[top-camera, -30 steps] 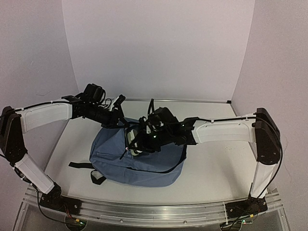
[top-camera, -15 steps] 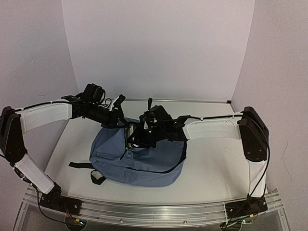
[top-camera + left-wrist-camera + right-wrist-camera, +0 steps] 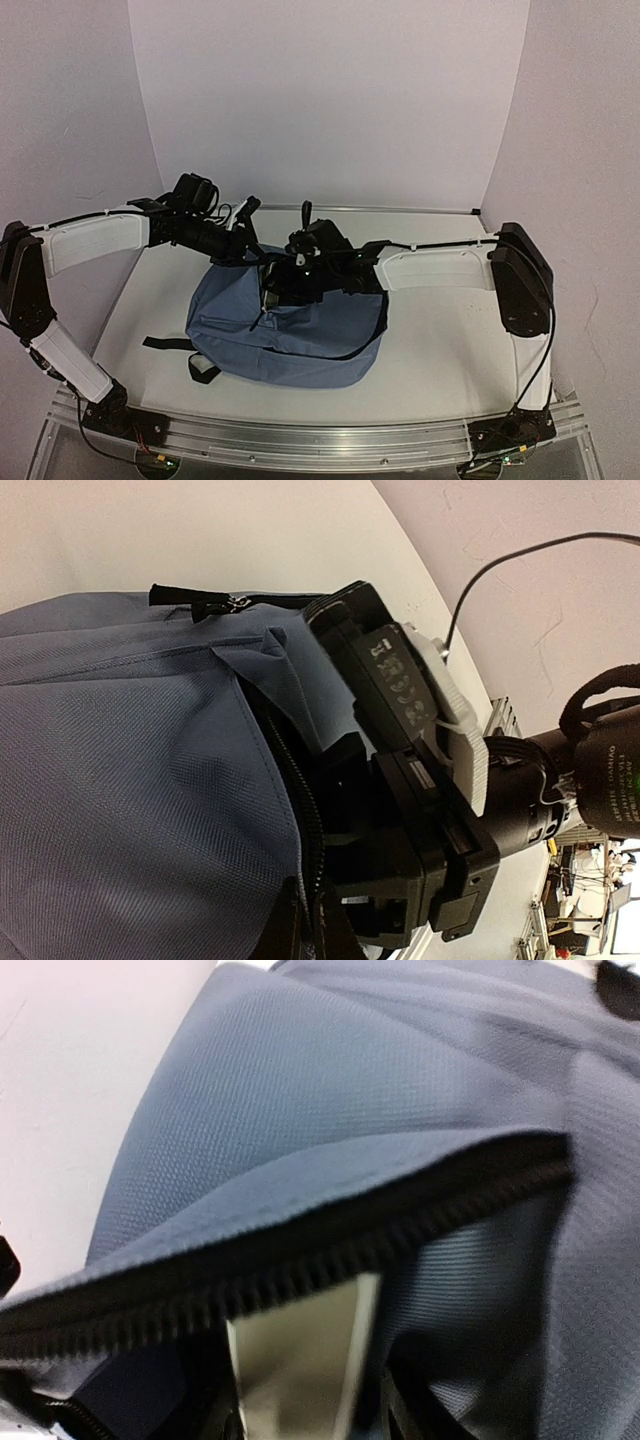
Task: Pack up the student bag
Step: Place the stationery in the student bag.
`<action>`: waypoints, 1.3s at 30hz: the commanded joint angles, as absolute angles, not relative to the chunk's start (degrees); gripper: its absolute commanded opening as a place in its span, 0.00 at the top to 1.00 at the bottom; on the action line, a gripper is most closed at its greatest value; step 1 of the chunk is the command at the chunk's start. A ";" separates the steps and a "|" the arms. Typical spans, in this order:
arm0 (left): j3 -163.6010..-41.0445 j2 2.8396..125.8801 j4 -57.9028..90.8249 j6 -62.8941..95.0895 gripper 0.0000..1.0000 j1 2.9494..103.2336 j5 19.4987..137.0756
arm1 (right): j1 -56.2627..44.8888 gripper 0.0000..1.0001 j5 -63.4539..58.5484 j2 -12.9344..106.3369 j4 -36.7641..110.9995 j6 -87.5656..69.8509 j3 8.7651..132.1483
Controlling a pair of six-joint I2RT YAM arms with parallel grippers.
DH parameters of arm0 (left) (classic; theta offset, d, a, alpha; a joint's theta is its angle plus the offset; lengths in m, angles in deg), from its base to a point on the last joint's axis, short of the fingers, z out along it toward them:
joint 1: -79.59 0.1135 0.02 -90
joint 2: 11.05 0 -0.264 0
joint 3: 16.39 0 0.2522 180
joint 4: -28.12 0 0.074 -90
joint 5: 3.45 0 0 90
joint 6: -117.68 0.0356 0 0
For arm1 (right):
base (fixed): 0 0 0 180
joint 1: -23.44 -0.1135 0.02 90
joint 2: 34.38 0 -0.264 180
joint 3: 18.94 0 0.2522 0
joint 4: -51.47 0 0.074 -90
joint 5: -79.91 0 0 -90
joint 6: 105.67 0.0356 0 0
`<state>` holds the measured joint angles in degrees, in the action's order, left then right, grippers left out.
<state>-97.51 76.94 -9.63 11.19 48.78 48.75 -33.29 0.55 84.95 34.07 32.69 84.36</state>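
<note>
While the student bag lies flat on the white table, both arms meet at its far edge, where the opening is. We see black straps trailing out from the bag's left side, and the slate-blue body spreads toward the near edge of the table.

The left gripper sits at the bag's far left corner, right on the rim of the opening, and its jaws are clenched. From the left wrist view the blue fabric and the zipper run down toward where its fingers lie. We therefore read it as pinching the bag's rim, and the fingertips themselves show at the bottom of the frame. A black zipper pull rests on the bag's top seam.

The right gripper comes in over the bag's far edge from the right and dips into the opening. From the left wrist view its black wrist body sits in the bag's mouth, with a fold of blue fabric against it. From the right wrist view the toothed zipper crosses just above 1 pale flat item inside the bag. Dark shapes flank that item, but they are blurred. This pincer is open, but we cannot tell whether it is grasping anything.
</note>
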 commanded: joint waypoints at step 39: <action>-99.34 75.63 -6.82 10.88 1.00 48.86 46.53 | -34.87 0.81 5.63 90.89 51.10 35.81 87.32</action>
<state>-97.51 76.94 -9.91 11.16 48.93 48.80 -34.71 4.03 89.81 43.76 35.66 84.49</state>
